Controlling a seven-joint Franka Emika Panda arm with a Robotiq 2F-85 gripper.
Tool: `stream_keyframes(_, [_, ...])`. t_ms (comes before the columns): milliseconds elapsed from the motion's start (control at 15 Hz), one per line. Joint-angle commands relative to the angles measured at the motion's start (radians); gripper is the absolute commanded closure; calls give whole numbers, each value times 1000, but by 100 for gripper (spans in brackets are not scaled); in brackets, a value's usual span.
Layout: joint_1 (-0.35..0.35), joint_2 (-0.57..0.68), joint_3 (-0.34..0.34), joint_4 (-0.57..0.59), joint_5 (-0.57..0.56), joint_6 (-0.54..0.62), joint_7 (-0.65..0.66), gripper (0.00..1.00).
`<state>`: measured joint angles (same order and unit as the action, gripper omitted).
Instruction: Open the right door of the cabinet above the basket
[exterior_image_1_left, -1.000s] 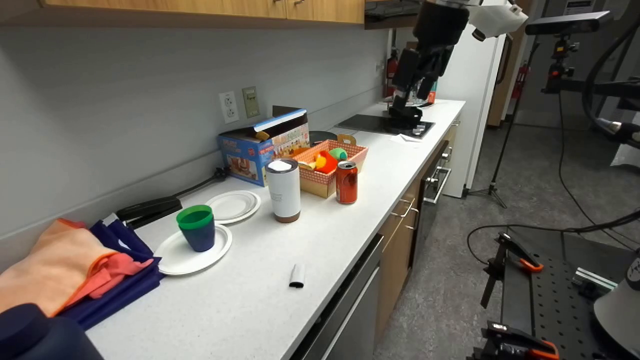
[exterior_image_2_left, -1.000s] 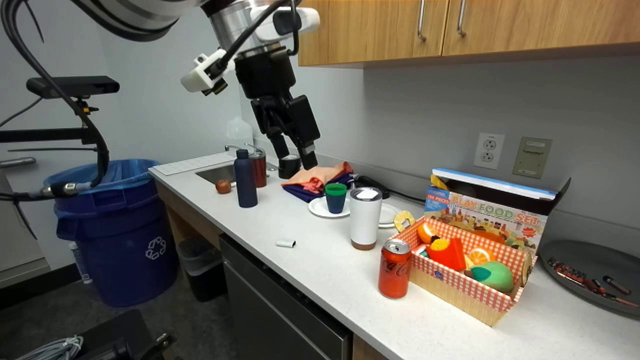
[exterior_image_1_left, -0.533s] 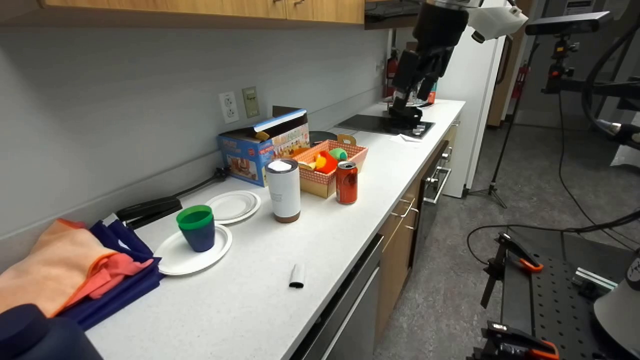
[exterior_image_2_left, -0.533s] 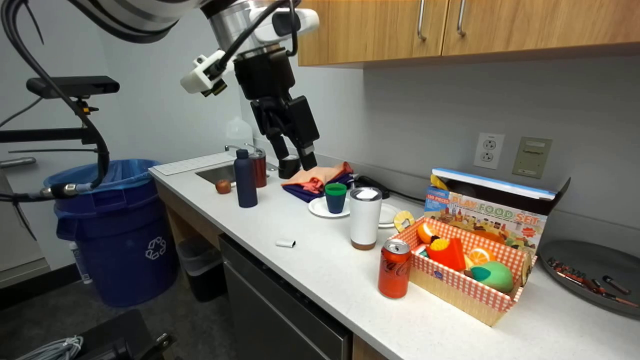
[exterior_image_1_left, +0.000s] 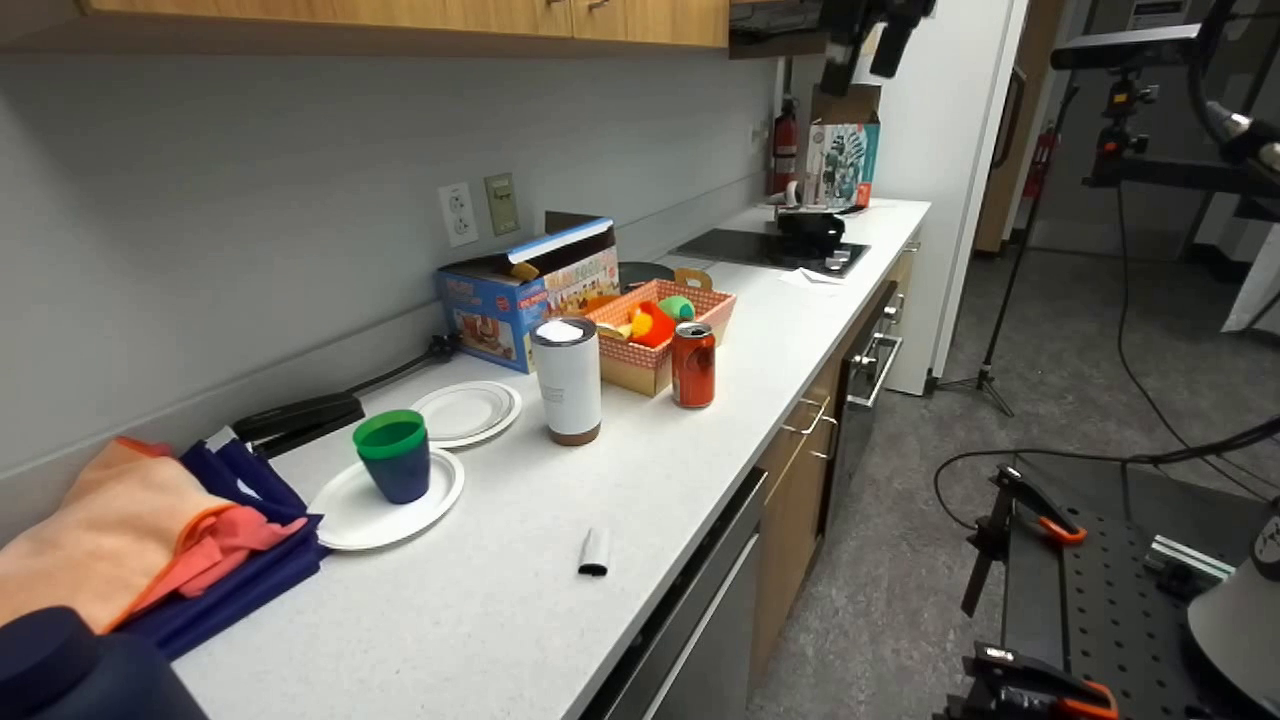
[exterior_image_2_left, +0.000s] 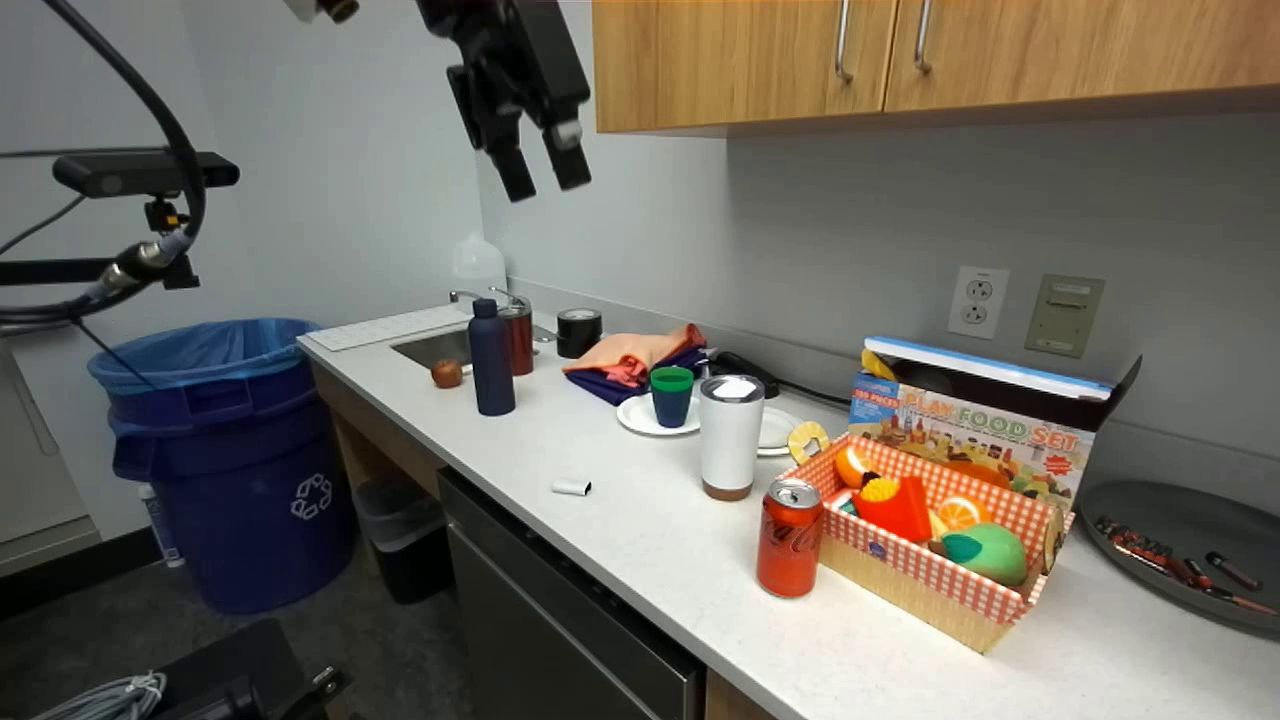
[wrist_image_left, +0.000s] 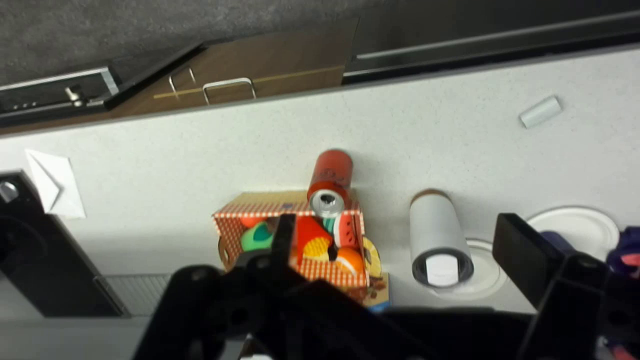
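The gripper (exterior_image_2_left: 543, 180) hangs well above the level of the surface (exterior_image_2_left: 620, 530), its fingers spread; the wrist view shows a wide gap between the tips. The right door (exterior_image_2_left: 1090, 50) of the cabinet (exterior_image_2_left: 880, 60) is closed; in an exterior view it is up and to the right of the gripper, well apart from it, only its lower part and handle (exterior_image_2_left: 922, 40) in the picture. Lower than the gripper and right of it, beneath that door, is the basket (exterior_image_2_left: 915, 590), its upper walls checked red and white. Just behind the basket stands the box (exterior_image_2_left: 990, 435), printed PLAY FOOD SET; a smaller line ends in PIECES, its number hard to be sure of. The red can (exterior_image_2_left: 790, 550) is just beside the basket, with dark script I cannot read in full. In the wrist view the can and the tumbler (wrist_image_left: 437, 230) appear below, between the fingers. Down and to the left of the gripper in an exterior view, the blue bin (exterior_image_2_left: 235, 480) carries white recycling arrows (exterior_image_2_left: 311, 497).
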<state>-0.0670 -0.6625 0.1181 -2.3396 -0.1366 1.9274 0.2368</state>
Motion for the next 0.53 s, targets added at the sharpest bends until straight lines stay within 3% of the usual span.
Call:
stream_keyframes(0, [-7,16,2,128,-25,49,27,0])
stream_keyframes(400, [-66,89,-8,157,-110,409,50,0])
stream_keyframes(467, [-37,50,-10,144,-75,324,19,0])
